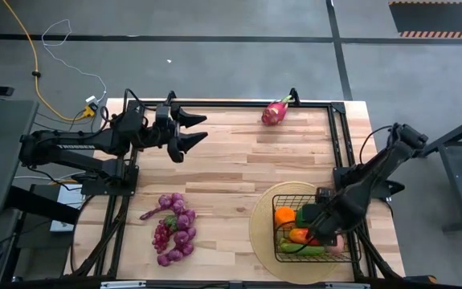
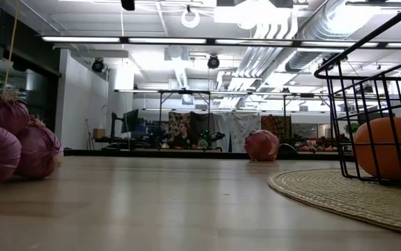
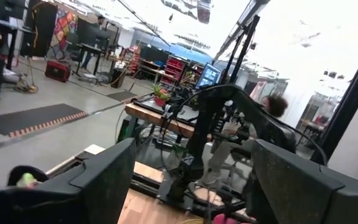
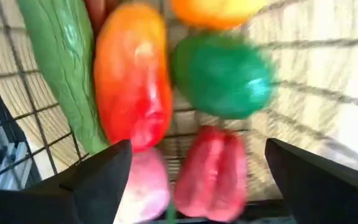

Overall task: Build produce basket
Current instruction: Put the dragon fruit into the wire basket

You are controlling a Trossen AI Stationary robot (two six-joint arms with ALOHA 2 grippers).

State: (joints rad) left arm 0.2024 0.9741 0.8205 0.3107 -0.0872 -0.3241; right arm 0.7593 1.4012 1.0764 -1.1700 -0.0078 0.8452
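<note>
- Above the basket (image 1: pixel 283 250), low over the produce, sits the right claw (image 1: pixel 320 234); its fingers stand apart with nothing between them.
- Right beneath that claw, in its wrist view, lie a red-orange pepper (image 4: pixel 132 81), a green pepper (image 4: pixel 222 74), a red pepper (image 4: pixel 211 171) and a cucumber (image 4: pixel 63 62) along the wire wall.
- Just beyond, at the basket's far end from the claw, rests an orange (image 1: pixel 284 215); the basket itself stands on a round woven mat (image 1: pixel 261 221).
- Well away from this claw, across the surface (image 1: pixel 231 177), a bunch of grapes (image 1: pixel 174 229) and a string of red onions lie loose, and a dragon fruit (image 1: pixel 275 111) waits at the far edge.
- Over the opposite side the left claw (image 1: pixel 192 128) hangs clear of the surface, fingers apart and empty.
- Judged from this, the basket is well over half filled; the grapes, onions and dragon fruit remain to be brought in.
</note>
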